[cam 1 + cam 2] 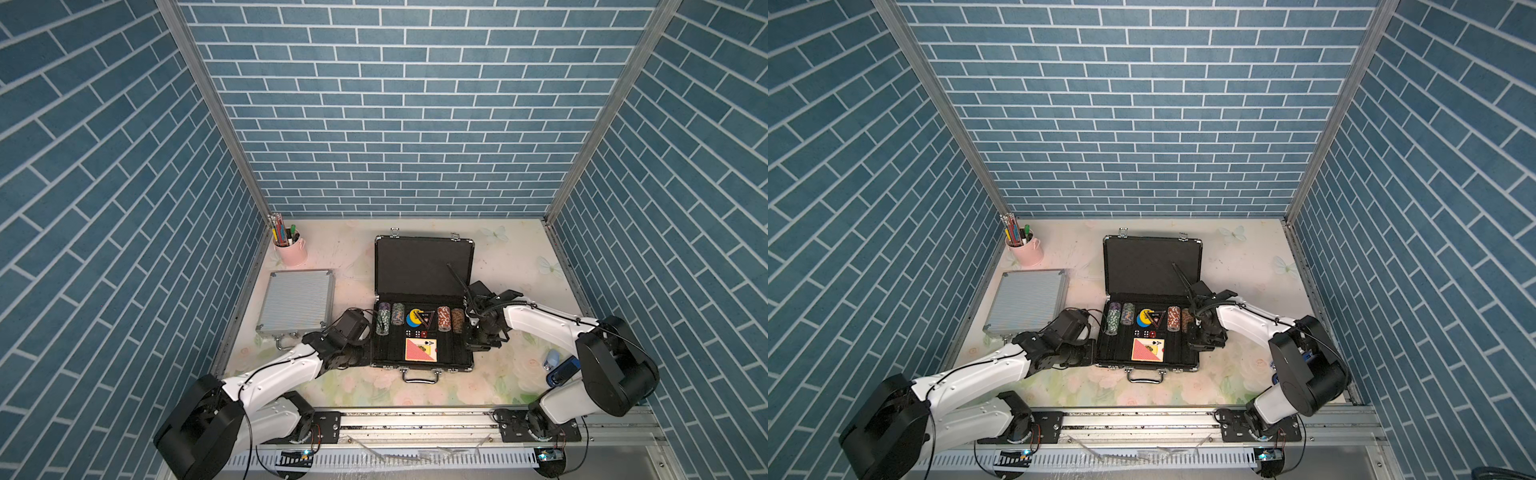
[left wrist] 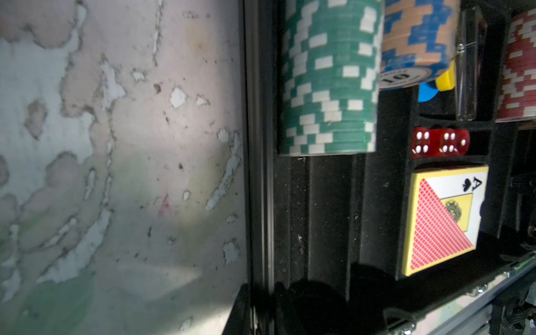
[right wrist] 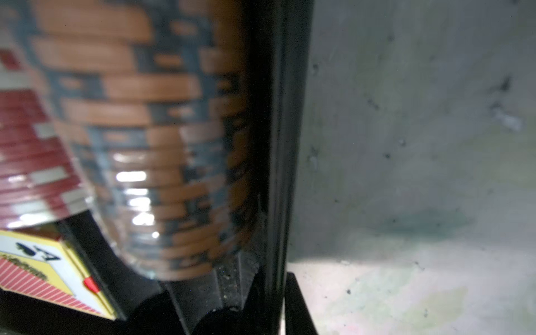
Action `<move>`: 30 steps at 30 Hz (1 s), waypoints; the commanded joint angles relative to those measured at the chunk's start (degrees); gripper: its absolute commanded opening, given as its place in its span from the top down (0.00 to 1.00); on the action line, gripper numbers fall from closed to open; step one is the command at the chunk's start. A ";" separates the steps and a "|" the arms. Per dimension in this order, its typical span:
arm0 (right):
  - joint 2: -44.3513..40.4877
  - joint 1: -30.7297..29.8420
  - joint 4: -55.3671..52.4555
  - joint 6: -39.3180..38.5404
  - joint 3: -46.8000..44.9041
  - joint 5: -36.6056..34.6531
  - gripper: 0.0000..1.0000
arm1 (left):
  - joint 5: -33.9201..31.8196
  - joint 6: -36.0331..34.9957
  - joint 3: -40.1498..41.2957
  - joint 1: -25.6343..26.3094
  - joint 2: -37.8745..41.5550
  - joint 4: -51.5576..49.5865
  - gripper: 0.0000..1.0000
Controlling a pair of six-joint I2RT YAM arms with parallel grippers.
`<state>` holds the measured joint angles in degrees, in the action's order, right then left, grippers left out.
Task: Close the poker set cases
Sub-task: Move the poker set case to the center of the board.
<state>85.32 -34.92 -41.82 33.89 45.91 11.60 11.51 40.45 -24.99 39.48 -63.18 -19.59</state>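
Observation:
The larger black poker set case (image 1: 423, 268) (image 1: 1150, 266) stands open in the middle of the table, lid raised at the back, with chips, dice and a card deck in its base. The smaller silver case (image 1: 296, 300) (image 1: 1027, 301) lies shut at the left. My left gripper (image 1: 370, 358) (image 1: 1094, 355) (image 2: 261, 310) is shut on the black case's left wall (image 2: 258, 145), one finger on each side. My right gripper (image 1: 478, 343) (image 1: 1198, 340) (image 3: 278, 307) is shut on the right wall (image 3: 278, 145) in the same way.
A pink pencil cup (image 1: 291, 249) stands in the back left corner. Small blue objects (image 1: 561, 368) lie near the right arm's base. Blue brick walls close in three sides. The case's chrome handle (image 1: 419, 376) points at the front rail.

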 commanded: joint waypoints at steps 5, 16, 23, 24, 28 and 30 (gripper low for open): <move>-0.41 -1.44 -6.94 3.19 -5.58 -0.25 1.00 | -0.26 2.75 3.30 1.74 2.03 -12.34 0.84; -1.90 -1.36 -7.13 3.72 -3.44 -1.91 0.95 | -2.11 0.86 -0.21 1.74 0.99 -15.08 0.62; -5.53 -0.95 -8.74 4.17 -2.28 -2.32 0.78 | -2.82 0.16 -2.62 1.82 1.41 -16.49 0.53; -6.29 -0.86 -9.30 4.11 -1.93 -2.24 0.75 | -3.02 -0.13 -3.24 1.74 1.61 -16.92 0.50; -9.91 0.01 -11.42 3.88 -0.53 -1.43 0.61 | -4.58 -1.31 -6.03 1.69 2.18 -18.35 0.38; -11.98 0.60 -12.67 3.71 0.40 -0.85 0.54 | -5.30 -2.22 -7.63 1.50 2.12 -18.71 0.31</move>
<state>76.03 -34.98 -48.90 37.21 44.38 11.07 7.64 40.16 -30.28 40.88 -61.45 -34.20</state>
